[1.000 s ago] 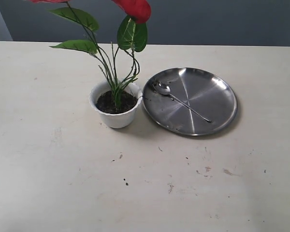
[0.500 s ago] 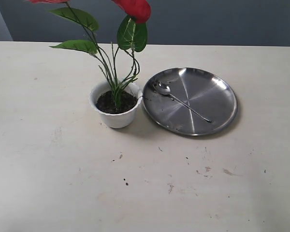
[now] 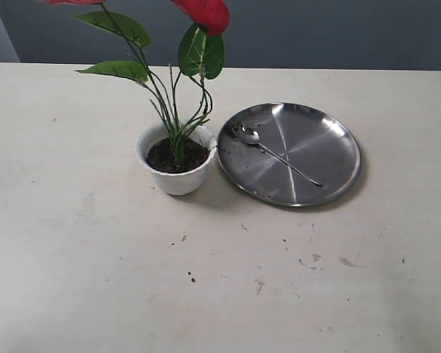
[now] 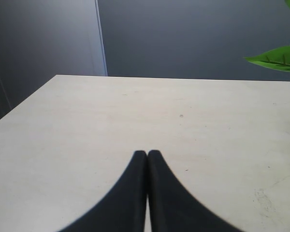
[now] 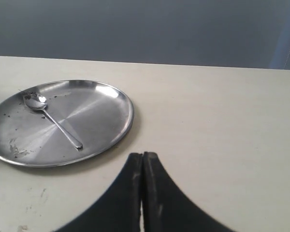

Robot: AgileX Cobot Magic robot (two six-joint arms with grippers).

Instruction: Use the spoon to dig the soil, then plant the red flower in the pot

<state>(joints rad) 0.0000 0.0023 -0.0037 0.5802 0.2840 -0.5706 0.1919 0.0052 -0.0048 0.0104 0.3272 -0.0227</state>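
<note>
The red flower stands upright in the white pot, its stems sunk in the dark soil. Two green leaves show in the left wrist view. The spoon lies inside the round steel plate, right of the pot. My left gripper is shut and empty above bare table, away from the pot. My right gripper is shut and empty, high above the table, clear of the plate. Neither gripper appears in the exterior view.
Crumbs of soil dot the pale table in front of the pot and plate, and a few lie on the plate. A dark wall runs behind the table's far edge.
</note>
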